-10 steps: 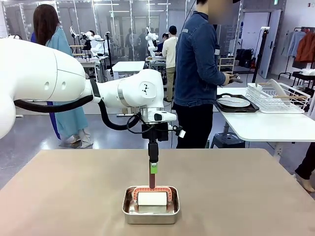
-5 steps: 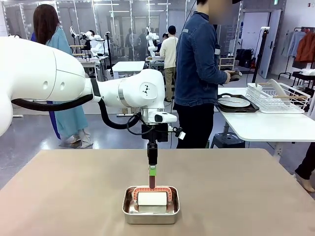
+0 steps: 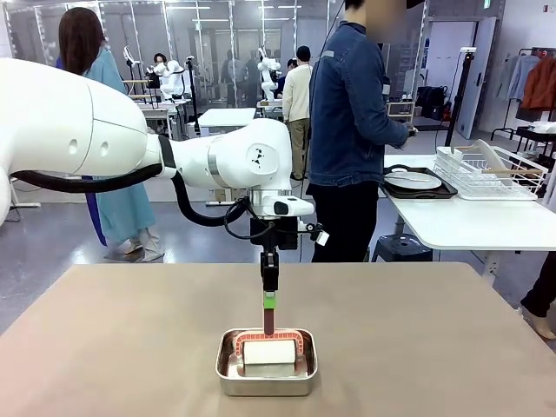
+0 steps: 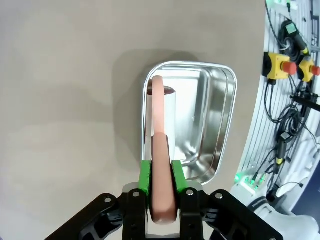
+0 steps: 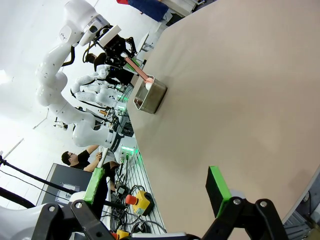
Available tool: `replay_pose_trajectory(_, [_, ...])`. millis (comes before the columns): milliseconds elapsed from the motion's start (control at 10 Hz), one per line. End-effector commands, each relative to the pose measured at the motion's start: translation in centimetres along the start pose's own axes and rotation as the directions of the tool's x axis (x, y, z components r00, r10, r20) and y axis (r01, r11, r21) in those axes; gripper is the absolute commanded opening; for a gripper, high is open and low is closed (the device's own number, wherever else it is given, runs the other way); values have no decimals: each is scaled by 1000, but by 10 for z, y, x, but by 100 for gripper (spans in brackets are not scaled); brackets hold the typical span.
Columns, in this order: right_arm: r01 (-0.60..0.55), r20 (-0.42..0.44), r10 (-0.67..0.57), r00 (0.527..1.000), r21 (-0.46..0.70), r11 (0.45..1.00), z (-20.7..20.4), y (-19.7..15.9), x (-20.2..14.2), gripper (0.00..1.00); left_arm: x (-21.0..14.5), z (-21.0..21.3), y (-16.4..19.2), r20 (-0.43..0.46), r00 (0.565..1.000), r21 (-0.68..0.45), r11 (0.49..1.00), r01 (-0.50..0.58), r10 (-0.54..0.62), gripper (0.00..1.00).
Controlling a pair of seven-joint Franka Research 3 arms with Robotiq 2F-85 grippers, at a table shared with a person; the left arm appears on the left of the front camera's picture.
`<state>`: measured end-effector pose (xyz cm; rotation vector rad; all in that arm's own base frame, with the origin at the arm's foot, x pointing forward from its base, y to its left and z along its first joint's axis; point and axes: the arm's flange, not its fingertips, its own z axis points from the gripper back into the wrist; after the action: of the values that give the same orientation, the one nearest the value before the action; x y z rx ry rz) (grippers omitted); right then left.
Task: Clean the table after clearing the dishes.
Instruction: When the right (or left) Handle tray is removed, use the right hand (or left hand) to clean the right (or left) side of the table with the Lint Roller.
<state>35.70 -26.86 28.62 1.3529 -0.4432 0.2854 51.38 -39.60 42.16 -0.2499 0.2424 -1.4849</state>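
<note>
table (image 3: pixel 417 321): tan, pan (image 3: pixel 266 372) near centre | room: plate (image 3: pixel 413 180) on tray (image 3: pixel 439 192), far-right white table (image 3: pixel 469 221), beside person (image 3: pixel 347 113) | left wrist view: left gripper (image 4: pixel 161 172) pinching pink handle (image 4: pixel 159 115) over pan | right wrist view: right gripper (image 5: pixel 157 185) spread

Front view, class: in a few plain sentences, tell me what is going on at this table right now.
The left gripper is shut on the upright reddish handle of a tool whose white pad sits in a small steel pan on the tan table. The right gripper hangs open above the table, holding nothing. The person stands at the far side, turned to a white side table, where a plate lies on a dark tray beside a dish rack.
</note>
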Motion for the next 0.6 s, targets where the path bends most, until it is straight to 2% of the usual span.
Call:
replay_pose_trajectory(0, [1, -12, -2, 1000, -14, 1000, -1, 5, 0, 100, -17, 5, -29, -16, 992, 51, 991, -125, 126, 0])
replay_pose_trajectory(100, [1, -12, -2, 1000, -14, 1000, -1, 5, 0, 100, -28, 27, -55, 22, 987, 47, 986, -158, 157, 0])
replay_pose_trajectory(200, [1, -12, -2, 1000, -14, 1000, -1, 5, 0, 100, -54, 59, -89, 78, 970, 56, 970, -236, 231, 2])
replay_pose_trajectory(300, [1, -12, -2, 1000, -14, 1000, -1, 5, 0, 100, -86, 85, -109, 196, 931, 50, 945, -324, 308, 2])
replay_pose_trajectory(400, [1, -12, -2, 1000, -14, 1000, -1, 5, 0, 100, -124, 102, -112, 298, 837, -7, 878, -478, 459, 2])
replay_pose_trajectory(500, [1, -12, -2, 1000, -14, 1000, -1, 5, 0, 100, -158, 104, -107, 417, 724, -124, 823, -554, 550, 2])
